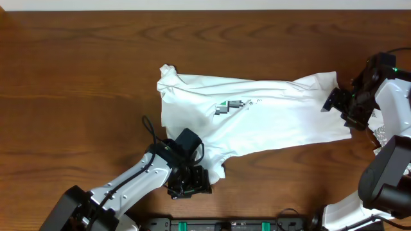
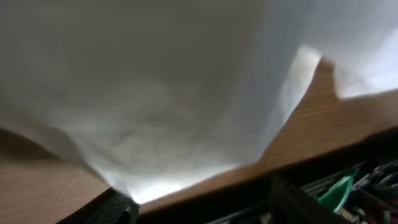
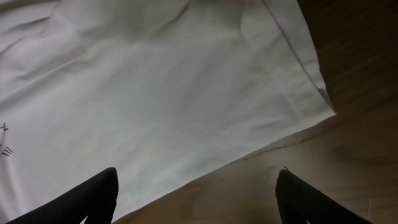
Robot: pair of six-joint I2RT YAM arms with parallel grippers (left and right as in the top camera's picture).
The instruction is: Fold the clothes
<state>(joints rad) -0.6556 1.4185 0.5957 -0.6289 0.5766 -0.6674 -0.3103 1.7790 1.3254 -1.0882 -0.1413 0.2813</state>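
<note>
The white T-shirt (image 1: 276,119) lies spread across the table (image 1: 83,77), its right hem under the right gripper (image 3: 198,177), whose fingers gape empty (arm bent inward). The left gripper (image 1: 192,186), arm stretched diagonally, meets the near hem; its grip I cannot tell

**Count of items on your table (image 1: 77,77), by kind.**

You have one wooden table. On it lies one white T-shirt (image 1: 276,112) bearing one small green-and-black chest graphic (image 1: 226,108). You have two robot arms, the left arm (image 1: 128,189) and the right arm (image 1: 395,96). There are two grippers, one per arm: the left gripper (image 1: 191,185) and the right gripper (image 3: 196,174), with two dark fingers (image 3: 93,199) showing on the right one. One patterned white cloth (image 1: 380,135) sits at the right edge, largely hidden. One black rail (image 1: 225,225) runs along the near edge.
</note>
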